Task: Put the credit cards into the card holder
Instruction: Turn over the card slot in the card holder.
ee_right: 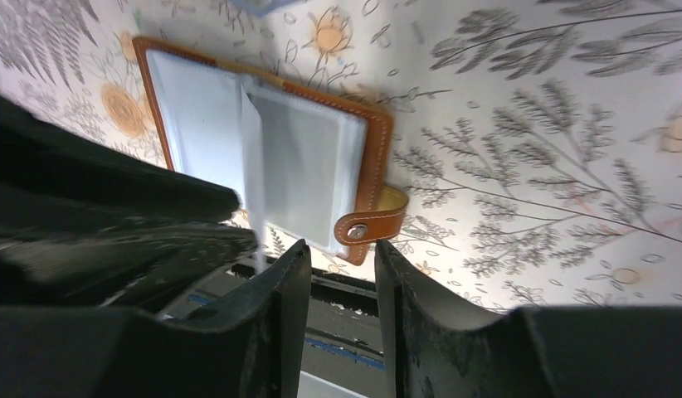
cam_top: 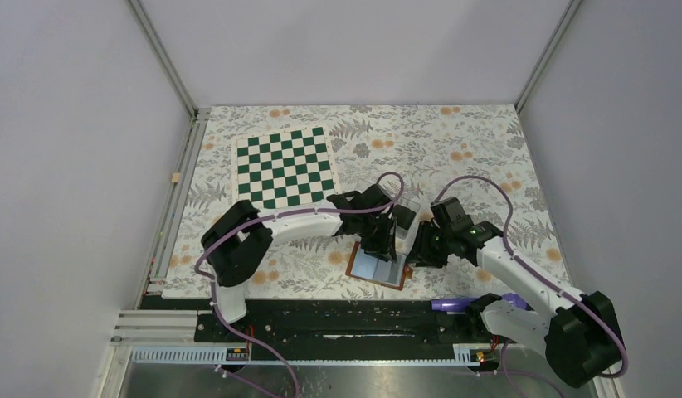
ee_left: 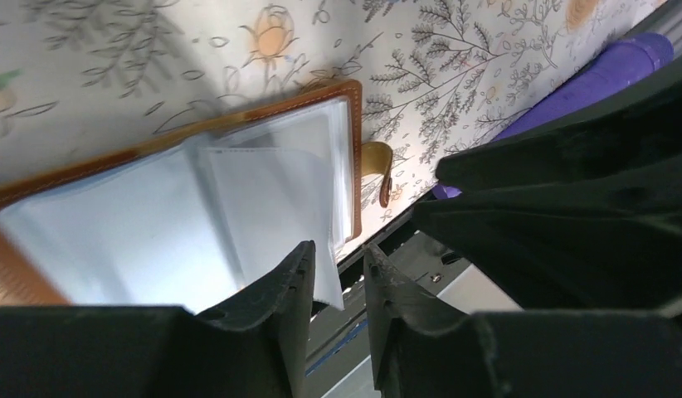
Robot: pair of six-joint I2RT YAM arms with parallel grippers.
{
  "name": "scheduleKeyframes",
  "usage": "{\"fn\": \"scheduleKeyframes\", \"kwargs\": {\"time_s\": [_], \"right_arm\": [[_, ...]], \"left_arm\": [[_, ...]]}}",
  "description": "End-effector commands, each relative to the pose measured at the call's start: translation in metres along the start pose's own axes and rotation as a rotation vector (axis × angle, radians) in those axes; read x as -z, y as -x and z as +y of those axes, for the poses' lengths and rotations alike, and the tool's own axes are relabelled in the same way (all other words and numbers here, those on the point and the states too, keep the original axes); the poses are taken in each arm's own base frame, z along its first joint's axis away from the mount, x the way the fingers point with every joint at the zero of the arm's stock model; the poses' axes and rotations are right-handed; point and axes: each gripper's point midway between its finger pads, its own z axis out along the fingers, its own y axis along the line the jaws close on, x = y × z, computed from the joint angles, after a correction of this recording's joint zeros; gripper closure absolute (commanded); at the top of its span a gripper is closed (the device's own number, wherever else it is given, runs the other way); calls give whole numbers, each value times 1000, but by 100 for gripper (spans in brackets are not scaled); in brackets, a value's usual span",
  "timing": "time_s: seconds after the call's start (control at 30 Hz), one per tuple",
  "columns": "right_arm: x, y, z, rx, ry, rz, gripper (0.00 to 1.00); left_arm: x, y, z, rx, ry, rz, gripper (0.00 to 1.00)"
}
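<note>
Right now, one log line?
card holder open, sleeves showing | left gripper open above it | right gripper open near snap tab | cards visible in clear box

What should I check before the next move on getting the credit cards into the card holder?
1. Card holder lying open: ok.
2. Pale sleeves exposed: ok.
3. Snap strap off to the side of the sleeves: ok.
4. Left gripper jaws apart, a sleeve edge beside one finger: ok.
5. Right gripper open, nothing between its fingers: ok.
6. Credit cards located or in a grip: ok, visible in the clear box in the top view.
</note>
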Motion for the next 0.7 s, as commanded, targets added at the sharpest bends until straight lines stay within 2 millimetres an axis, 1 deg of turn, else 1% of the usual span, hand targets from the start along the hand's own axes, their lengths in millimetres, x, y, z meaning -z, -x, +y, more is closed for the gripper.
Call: {"fn": "scheduleKeyframes", "kwargs": {"time_s": [0.0, 0.1, 0.17, 0.23, 0.3, 0.4, 0.47, 0.53, 0.67], "right_arm": [[22, 19, -10, -20, -22, -93, 59], [30, 25, -14, -31, -25, -116, 58], [34, 29, -13, -27, -25, -122, 57], [36, 33, -11, -21, -23, -124, 55], [38, 38, -7, -11, -15, -127, 51], [42, 49, 1, 0, -3, -130, 44], [44, 58, 7, 5, 10, -127, 39], [45, 68, 13, 3, 22, -120, 36], [45, 91, 24, -13, 41, -109, 34]], "left_arm": [[-23, -8, -24, 1, -143, 70, 71], [-35, -9, -24, -8, -164, 85, 71], [-34, -5, -34, -29, -220, 60, 70], [-25, 2, -46, -62, -276, 17, 70], [-12, 13, -57, -98, -323, -45, 70], [15, 36, -67, -124, -389, -159, 70], [34, 56, -65, -119, -421, -231, 70], [50, 77, -58, -88, -447, -285, 70], [75, 121, -30, -35, -411, -351, 70]]}}
